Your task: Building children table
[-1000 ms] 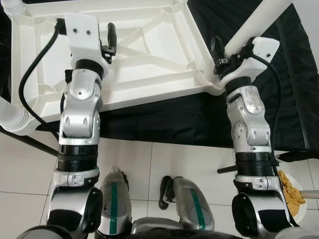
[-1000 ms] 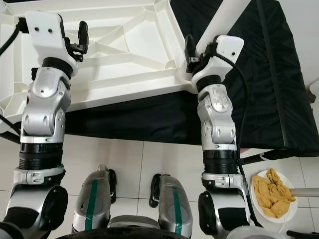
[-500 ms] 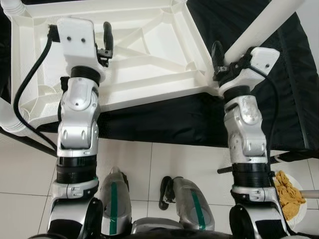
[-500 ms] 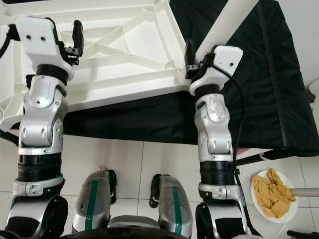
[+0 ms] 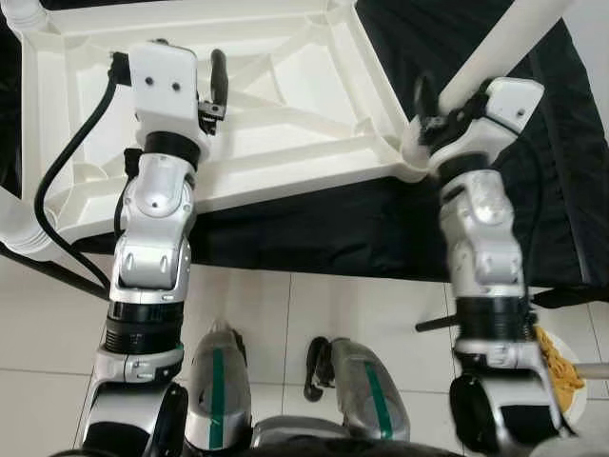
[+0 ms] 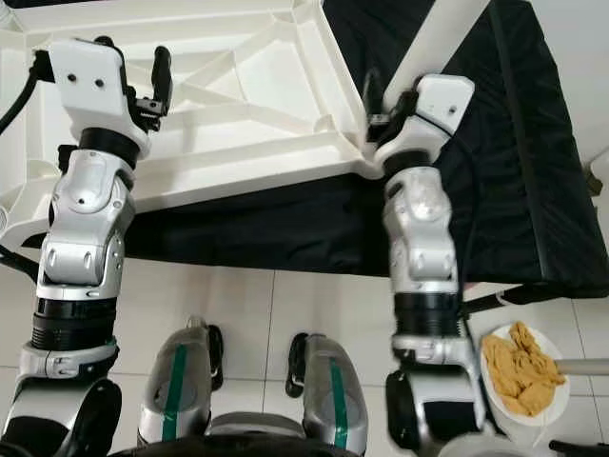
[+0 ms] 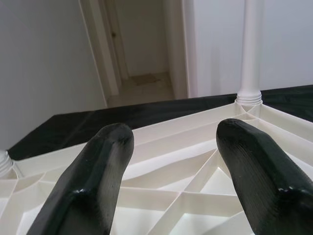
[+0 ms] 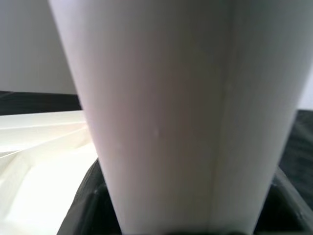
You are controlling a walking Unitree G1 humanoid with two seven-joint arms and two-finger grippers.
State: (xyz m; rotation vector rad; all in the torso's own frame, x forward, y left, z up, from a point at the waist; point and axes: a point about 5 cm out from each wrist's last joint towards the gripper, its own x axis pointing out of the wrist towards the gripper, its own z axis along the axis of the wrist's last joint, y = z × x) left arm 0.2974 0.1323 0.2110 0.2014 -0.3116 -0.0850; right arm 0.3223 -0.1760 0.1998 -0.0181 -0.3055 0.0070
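White floor tiles (image 5: 285,314) below, and a black cloth (image 6: 514,143) carries the white table top (image 5: 285,105), lying upside down with its ribs showing. The left gripper (image 7: 171,161) hovers over those ribs, fingers spread wide, holding nothing. At the near right corner, the right gripper (image 5: 433,109) is clamped around a white table leg (image 8: 166,117). A plate (image 6: 521,371) sits on the floor at far right.
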